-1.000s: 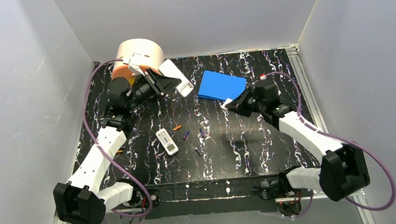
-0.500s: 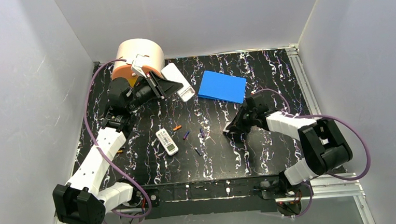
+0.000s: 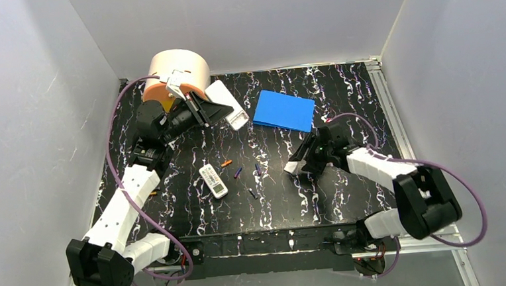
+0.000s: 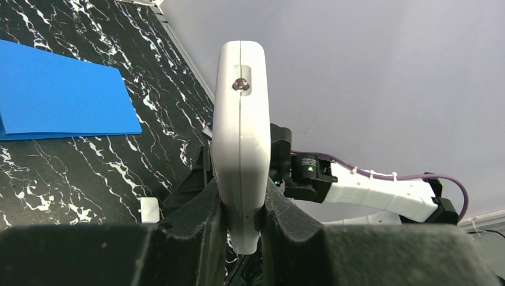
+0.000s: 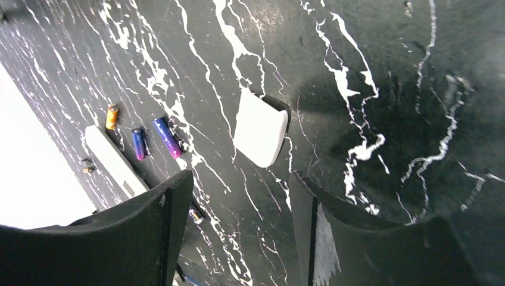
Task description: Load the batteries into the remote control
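Table: black marble-look top [image 3: 340, 98], grey walls around.
Batteries [image 3: 237, 172]: four counted mid-table; one orange, two purple, one dark. Tiny thin cylinders, lying loose.
Remotes: two, both white. The small remote [image 3: 213, 181] lies just left of the batteries; the big remote [image 4: 240, 137] is at the back left.
Left claw [image 4: 241, 205]: clamped on the big remote.
Cover [image 5: 260, 128]: one white piece, flat on the table.
Right claw [image 5: 241, 179]: wide, near the cover, gripping nothing.
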Available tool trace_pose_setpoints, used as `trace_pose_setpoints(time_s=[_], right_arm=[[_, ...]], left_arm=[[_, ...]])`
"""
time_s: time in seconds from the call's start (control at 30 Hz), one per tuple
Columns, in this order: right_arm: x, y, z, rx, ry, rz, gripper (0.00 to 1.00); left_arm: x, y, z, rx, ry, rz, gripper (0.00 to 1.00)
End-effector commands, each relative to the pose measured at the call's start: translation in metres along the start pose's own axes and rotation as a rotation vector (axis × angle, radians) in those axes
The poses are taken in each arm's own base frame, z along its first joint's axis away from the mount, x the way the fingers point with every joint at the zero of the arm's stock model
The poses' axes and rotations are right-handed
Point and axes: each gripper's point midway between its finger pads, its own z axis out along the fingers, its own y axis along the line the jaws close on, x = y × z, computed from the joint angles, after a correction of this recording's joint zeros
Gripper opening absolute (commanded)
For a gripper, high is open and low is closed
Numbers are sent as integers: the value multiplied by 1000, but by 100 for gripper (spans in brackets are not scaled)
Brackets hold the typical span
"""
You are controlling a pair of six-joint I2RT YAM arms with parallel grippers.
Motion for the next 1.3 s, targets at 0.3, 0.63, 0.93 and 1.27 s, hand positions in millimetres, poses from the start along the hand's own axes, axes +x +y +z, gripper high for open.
trace_pose_setpoints(time_s=[0.3,0.63,0.93,1.27], right_arm=[[-37,211,-183,-779,-382,-388,98],[-26,322,-255,-1169,-313,-283,92],[2,370,-260,-1281,-219,-322,72],[10,374,-268,-1362,-171,-319,10]], left_arm=[[-30,-47,-7,103,-80,-3,0],[-60,-89,-2,220,-98,-103,0],[-69,-99,0,251,-106,-151,0],[-68,-101,-4,250,-118,-169,8]])
